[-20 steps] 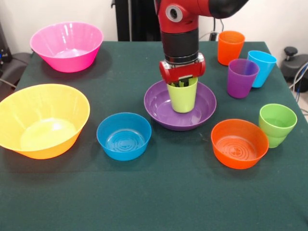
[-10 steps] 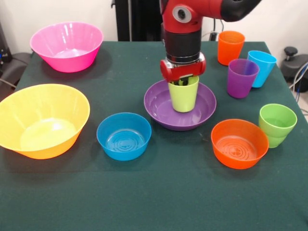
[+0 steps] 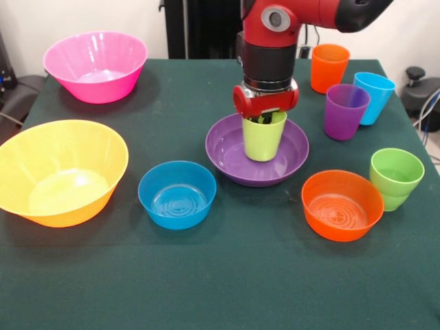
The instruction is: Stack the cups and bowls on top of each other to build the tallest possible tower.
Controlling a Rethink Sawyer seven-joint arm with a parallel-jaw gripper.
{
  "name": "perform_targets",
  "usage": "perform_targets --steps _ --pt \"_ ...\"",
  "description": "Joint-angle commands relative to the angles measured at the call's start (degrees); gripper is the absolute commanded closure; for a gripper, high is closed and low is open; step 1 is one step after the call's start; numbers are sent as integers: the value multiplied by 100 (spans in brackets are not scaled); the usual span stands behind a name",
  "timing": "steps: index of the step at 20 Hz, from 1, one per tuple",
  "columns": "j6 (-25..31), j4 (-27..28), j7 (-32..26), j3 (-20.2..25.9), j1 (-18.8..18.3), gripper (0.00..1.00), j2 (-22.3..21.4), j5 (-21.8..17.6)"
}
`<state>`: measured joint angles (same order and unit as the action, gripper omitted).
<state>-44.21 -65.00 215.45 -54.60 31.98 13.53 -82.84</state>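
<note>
A: Jaws: they reach down inside the mouth of the lime cup (image 3: 264, 137); only dark tips show above the rim, so I cannot tell whether they are spread or pinching the wall. The gripper (image 3: 264, 119) sits directly over the cup, its red body just above the rim.

B: Cup position?

A: Upright in the purple bowl (image 3: 227, 152), roughly centred. Whether its base rests on the bowl's floor is not clear.

B: Other pieces?

A: Blue bowl (image 3: 177, 194) on the cloth to the left of the purple bowl and nearer the camera, close to it, not touching. Orange bowl (image 3: 342, 205) to the right front, also close. Yellow bowl (image 3: 60, 172) at the left edge, pink bowl (image 3: 95, 65) at the far left corner. Green cup (image 3: 397, 177) just beside the orange bowl. Purple cup (image 3: 346, 111) and light blue cup (image 3: 375, 97) stand side by side at far right, the orange cup (image 3: 329, 67) behind them. All upright on the table (image 3: 227, 275).
</note>
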Motion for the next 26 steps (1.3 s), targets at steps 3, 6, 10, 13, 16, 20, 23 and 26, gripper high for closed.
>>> perform_targets --steps 3,6,10,13,16,20,23,26 --pt "1259 249 244 978 -192 100 192 797" --pt "1279 233 296 965 -163 100 181 760" --pt "1201 256 389 981 -128 100 241 650" --pt "994 306 468 1028 -135 100 275 509" --pt "685 354 577 1045 -132 100 309 329" --pt "501 401 753 1008 -95 100 399 143" --pt "516 402 765 1016 -88 100 406 125" --pt "503 403 788 1011 -89 100 404 93"
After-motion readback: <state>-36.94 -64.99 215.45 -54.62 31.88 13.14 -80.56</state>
